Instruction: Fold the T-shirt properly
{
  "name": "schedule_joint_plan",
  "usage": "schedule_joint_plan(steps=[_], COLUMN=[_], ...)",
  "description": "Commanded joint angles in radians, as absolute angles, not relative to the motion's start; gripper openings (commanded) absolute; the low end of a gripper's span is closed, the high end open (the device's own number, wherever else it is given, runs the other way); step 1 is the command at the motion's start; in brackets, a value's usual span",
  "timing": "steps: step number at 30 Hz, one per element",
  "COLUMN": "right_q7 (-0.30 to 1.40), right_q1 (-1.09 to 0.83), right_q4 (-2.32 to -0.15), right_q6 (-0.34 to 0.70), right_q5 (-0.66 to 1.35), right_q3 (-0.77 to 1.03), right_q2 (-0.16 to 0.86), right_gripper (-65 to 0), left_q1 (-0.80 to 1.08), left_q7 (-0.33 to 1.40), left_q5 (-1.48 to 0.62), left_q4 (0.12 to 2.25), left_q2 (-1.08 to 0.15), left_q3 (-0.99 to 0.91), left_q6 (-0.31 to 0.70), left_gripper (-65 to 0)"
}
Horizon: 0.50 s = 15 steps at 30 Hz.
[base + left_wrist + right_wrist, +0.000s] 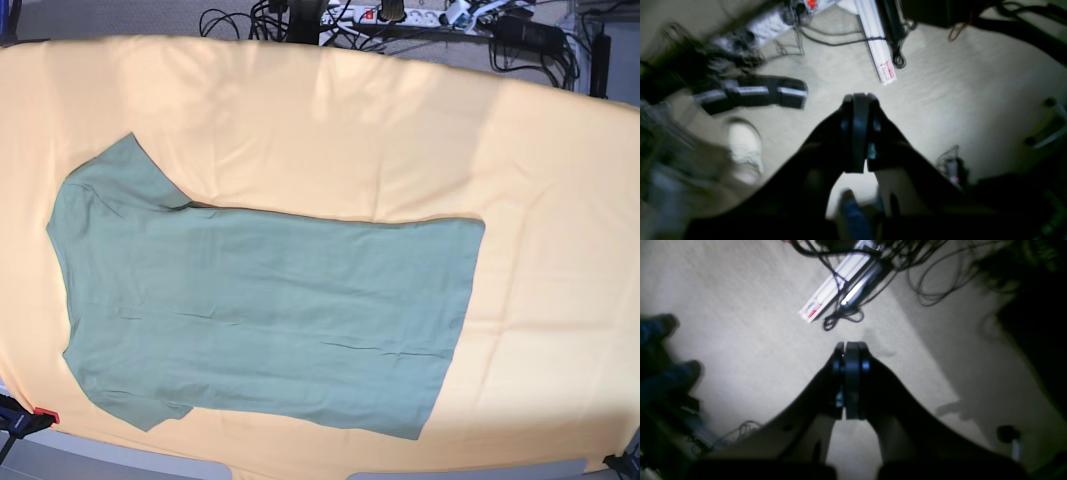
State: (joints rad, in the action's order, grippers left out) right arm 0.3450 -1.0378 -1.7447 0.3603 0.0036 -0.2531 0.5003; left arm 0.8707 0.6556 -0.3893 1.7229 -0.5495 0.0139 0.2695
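The sage-green T-shirt lies spread flat on the yellow-orange cloth in the base view, collar end to the left, hem to the right, both short sleeves out. Neither arm shows in the base view. My left gripper is shut and empty in the left wrist view, held over the beige floor. My right gripper is shut and empty in the right wrist view, also over the floor. The shirt does not show in either wrist view.
Cables and power strips lie beyond the table's far edge. A white box and cables lie on the floor; it also shows in the right wrist view. A white shoe is at the left.
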Motion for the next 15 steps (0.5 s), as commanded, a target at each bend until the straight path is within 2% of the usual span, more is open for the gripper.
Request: schedule_joint_plan(steps=[1, 7, 11, 15], right_q7=[0.339, 0.394, 0.408, 0.418], right_q1=[-1.094, -1.309, -1.309, -1.309], right_q4=[-1.811, -2.119, -2.265, -2.342], right_q6=[0.357, 0.306, 0.301, 0.246], right_q5=[-0.004, -0.06, -0.055, -0.045], right_q3=[-0.241, -0.124, -0.02, 0.064], right_q2=[0.518, 0.529, 0.529, 0.515], right_gripper=[-65.0, -65.0, -65.0, -65.0], left_q1=[0.918, 1.092, 1.143, 1.114], left_q7=[0.657, 0.668, 0.692, 0.712], left_q5=[-0.401, -0.368, -0.42, -0.56], left_q4=[1.797, 2.103, 2.223, 2.308], left_q2=[-0.573, -0.63, -0.635, -0.635], left_q3=[-0.009, -0.194, -0.334, -0.456], left_q6=[0.281, 0.288, 0.366, 0.478], left_gripper=[-65.0, -65.0, -65.0, -65.0])
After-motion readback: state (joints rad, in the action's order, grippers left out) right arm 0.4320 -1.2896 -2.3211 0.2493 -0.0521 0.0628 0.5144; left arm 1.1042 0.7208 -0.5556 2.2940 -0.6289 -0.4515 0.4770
